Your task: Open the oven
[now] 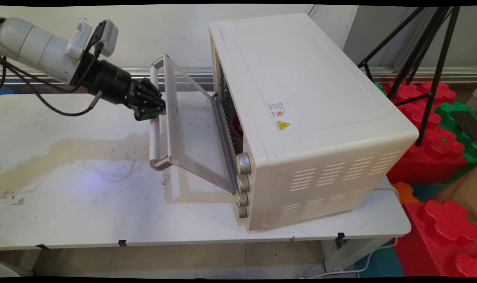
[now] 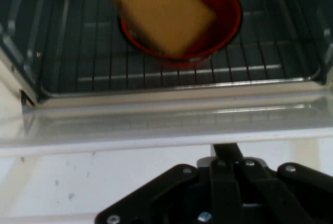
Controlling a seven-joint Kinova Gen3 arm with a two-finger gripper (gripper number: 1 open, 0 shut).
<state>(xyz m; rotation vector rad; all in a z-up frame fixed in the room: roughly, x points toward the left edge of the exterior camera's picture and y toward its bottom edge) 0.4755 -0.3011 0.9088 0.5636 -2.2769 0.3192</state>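
Observation:
A cream toaster oven [image 1: 301, 98] stands on the white table [image 1: 85, 212], its glass door [image 1: 191, 129] hanging half open towards the left. My black gripper [image 1: 154, 110] is shut and against the door, beside its metal handle [image 1: 155, 137]. In the hand view the gripper [image 2: 226, 154] meets the door's top edge, and past it I look into the oven. There a red bowl [image 2: 226, 16] sits on the wire rack [image 2: 104, 63] with a tan slice of bread [image 2: 161, 13] leaning in it. From the main view only a sliver of the red bowl [image 1: 237, 122] shows.
Several metal knobs [image 1: 243, 163] run down the oven's front right edge. A brownish shadow [image 1: 65, 153] spreads over the table left of the door. A black tripod [image 1: 427, 51] and red and green foam blocks [image 1: 439, 149] stand off the table's right end.

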